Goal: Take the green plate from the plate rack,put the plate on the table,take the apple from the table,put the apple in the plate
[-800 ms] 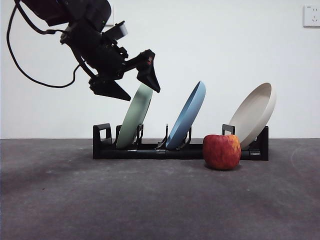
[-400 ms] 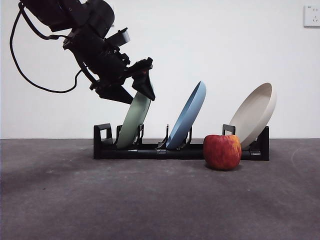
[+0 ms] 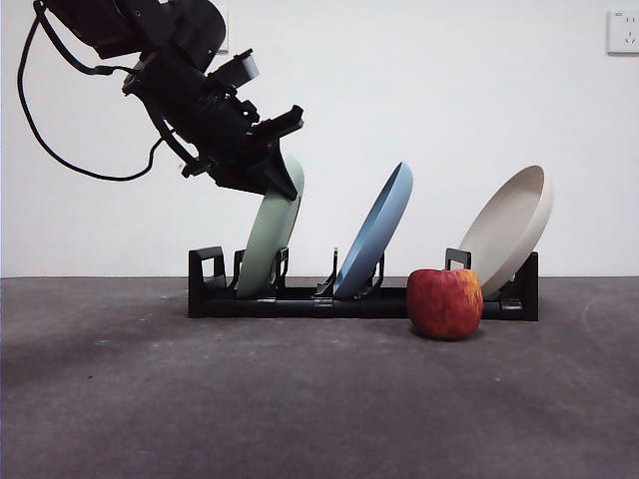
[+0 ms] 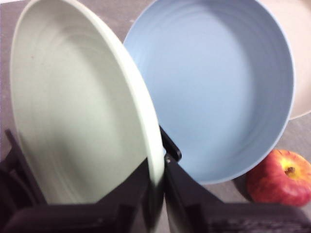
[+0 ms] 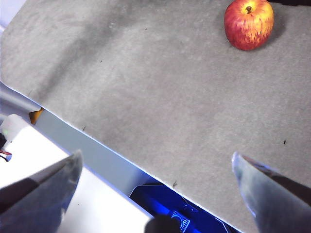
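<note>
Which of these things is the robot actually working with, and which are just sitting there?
In the job:
- green plate, its rim gripped by the left claw
- plate rack, which it leaves
- apple, waiting on the table

Just sitting there:
- blue plate in the rack
- beige plate in the rack
- right claw, waiting open

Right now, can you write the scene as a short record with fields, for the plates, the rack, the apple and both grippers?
green plate: pale sage-green round plate, leaning in the rack's first slot, rim pinched near its top
rack: long black plastic plate rack on the dark grey table
other plates: blue plate in the middle, beige plate at the far end
apple: red apple with yellow streaks, on the table in front of the rack
left gripper: shut on the green plate's rim
right gripper: open, above bare table, away from the rack
</note>
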